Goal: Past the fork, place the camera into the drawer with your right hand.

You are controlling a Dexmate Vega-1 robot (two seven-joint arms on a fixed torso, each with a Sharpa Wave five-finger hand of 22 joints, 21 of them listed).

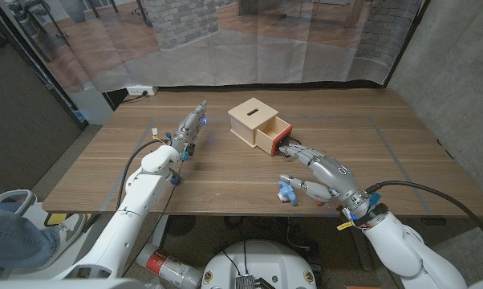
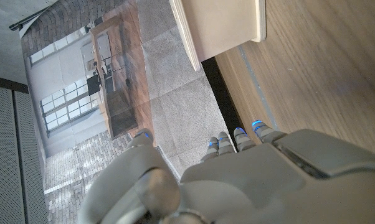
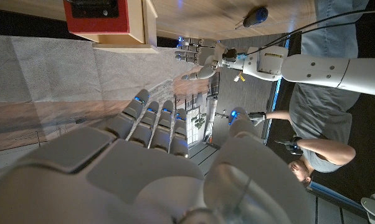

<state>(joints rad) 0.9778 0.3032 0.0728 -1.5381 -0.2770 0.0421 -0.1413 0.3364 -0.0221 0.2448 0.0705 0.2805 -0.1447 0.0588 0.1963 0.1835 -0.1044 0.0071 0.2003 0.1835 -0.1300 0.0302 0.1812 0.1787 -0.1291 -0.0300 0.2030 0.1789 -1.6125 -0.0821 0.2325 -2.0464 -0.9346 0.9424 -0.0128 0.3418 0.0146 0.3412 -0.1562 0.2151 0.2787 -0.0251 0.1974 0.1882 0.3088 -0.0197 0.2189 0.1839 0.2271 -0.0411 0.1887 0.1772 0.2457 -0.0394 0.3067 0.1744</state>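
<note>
The small black thing is the handle of the empty red-fronted drawer [image 1: 274, 132], which stands pulled out of the wooden box [image 1: 252, 118] on the desk [image 1: 225, 172]. The right robot hand [image 1: 315, 170] holds nothing; its fingers reach toward the drawer's mouth, their tips at its open front, and the wrist view shows them loosely spread. The left robot hand [image 1: 189, 128] waits well apart on the far side of the box, also holding nothing, fingers extended. A small blue object [image 1: 286, 192] lies near the desk's front edge beside the right wrist — what it is I cannot tell. I judge the camera light, rigid and somewhat slick, with fragile glass — best pinched by its short sides. The placing is not yet done; what remains is probably picking up the camera and putting it in the drawer
</note>
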